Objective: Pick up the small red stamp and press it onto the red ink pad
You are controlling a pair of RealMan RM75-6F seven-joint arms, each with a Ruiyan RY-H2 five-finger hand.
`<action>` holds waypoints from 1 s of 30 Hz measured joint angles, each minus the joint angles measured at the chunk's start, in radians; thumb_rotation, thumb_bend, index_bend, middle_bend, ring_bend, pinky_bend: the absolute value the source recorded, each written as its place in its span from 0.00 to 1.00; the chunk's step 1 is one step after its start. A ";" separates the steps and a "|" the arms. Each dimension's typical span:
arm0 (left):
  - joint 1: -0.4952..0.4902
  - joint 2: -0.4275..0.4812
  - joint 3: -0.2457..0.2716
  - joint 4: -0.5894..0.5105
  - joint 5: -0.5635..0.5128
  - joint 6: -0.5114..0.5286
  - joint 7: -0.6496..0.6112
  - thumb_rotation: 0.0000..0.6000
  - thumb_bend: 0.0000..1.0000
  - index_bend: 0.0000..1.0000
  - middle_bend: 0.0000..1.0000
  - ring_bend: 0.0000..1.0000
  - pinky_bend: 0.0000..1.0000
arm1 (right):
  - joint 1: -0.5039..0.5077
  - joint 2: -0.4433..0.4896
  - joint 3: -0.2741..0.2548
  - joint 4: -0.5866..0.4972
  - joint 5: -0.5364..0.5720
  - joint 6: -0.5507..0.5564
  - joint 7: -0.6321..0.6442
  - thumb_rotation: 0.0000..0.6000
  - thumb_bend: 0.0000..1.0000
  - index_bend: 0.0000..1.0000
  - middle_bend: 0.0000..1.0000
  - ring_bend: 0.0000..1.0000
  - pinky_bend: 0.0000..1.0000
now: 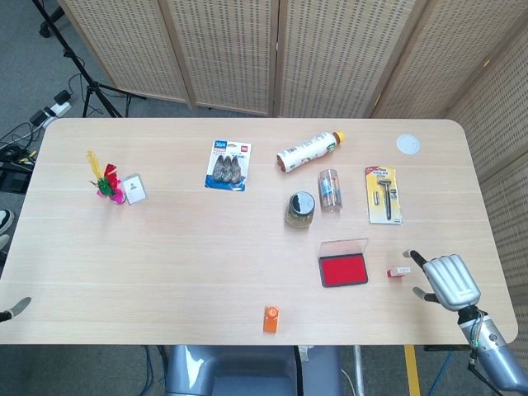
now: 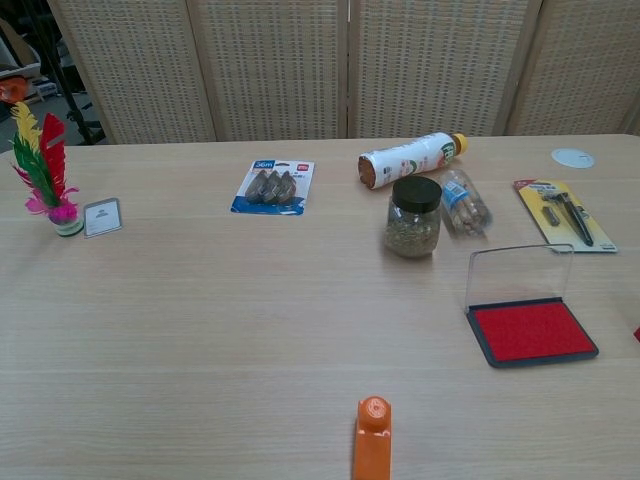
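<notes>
Right hand (image 1: 446, 280) sits palm-down over the desk (image 1: 165, 247) near its right front corner, fingers apart, holding nothing. Left hand (image 1: 11, 311): only a tip shows beyond the desk's left front corner; state indeterminate.

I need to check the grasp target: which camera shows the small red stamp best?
The head view: the small red stamp lies whole on the table, right of the ink pad. The chest view catches only a red sliver at its right edge.
</notes>
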 measured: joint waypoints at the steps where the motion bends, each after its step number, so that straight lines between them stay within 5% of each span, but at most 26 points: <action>1: 0.000 0.000 -0.001 0.000 -0.001 0.000 0.000 1.00 0.00 0.00 0.00 0.00 0.00 | 0.005 -0.010 0.000 0.013 0.005 -0.013 -0.005 1.00 0.14 0.34 0.94 1.00 1.00; 9: 0.000 -0.007 -0.002 0.002 -0.008 -0.003 0.012 1.00 0.00 0.00 0.00 0.00 0.00 | 0.031 -0.090 -0.011 0.135 0.003 -0.029 -0.017 1.00 0.29 0.35 0.94 1.00 1.00; 30: -0.004 -0.013 -0.003 0.001 -0.019 -0.019 0.030 1.00 0.00 0.00 0.00 0.00 0.00 | 0.080 -0.224 -0.055 0.397 -0.020 -0.026 0.053 1.00 0.34 0.41 0.94 1.00 1.00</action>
